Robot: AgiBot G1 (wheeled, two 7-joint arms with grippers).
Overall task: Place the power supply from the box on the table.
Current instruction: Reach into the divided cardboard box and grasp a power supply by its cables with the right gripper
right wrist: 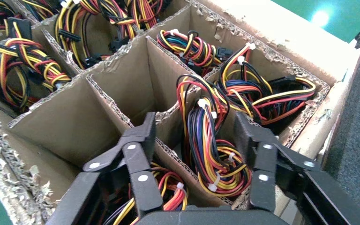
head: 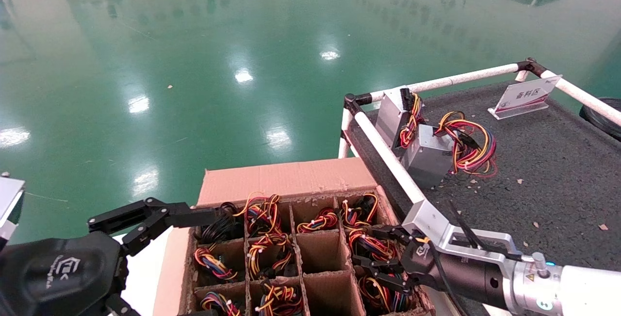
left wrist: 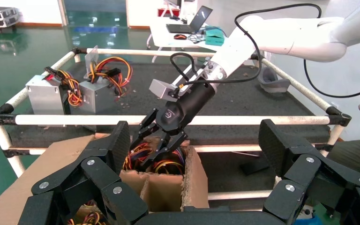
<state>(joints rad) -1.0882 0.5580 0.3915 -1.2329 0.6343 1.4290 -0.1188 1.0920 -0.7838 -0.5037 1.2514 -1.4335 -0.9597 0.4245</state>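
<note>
Right wrist view shows the power supply [right wrist: 215, 154] sunk in its cell of the box [right wrist: 281, 51], only its red, yellow, orange and black wire bundle rising above the cardboard grid; the metal body is hidden, which is likely why the bundle is the handle within reach. The right gripper [right wrist: 194, 140] hangs just above that cell with its fingers [right wrist: 143, 136] spread apart on either side of the bundle, touching nothing I can make out, so the grasp looks not yet made. In the head view this cell sits in the box's right-hand column at about 4 o'clock from the box's middle, close to the white rail [head: 388, 160] of the desk [head: 558, 175], a short carry for that arm. Neighbouring cells hold similar bundles, and two in the middle column look empty. On the desk, at about 1 o'clock from the box, two grey units [head: 412, 136] lean together by the rail with their wires spilled beside them. The left gripper [head: 114, 226] waits at 9 o'clock by the box's left edge, fingers apart, holding nothing.
</note>
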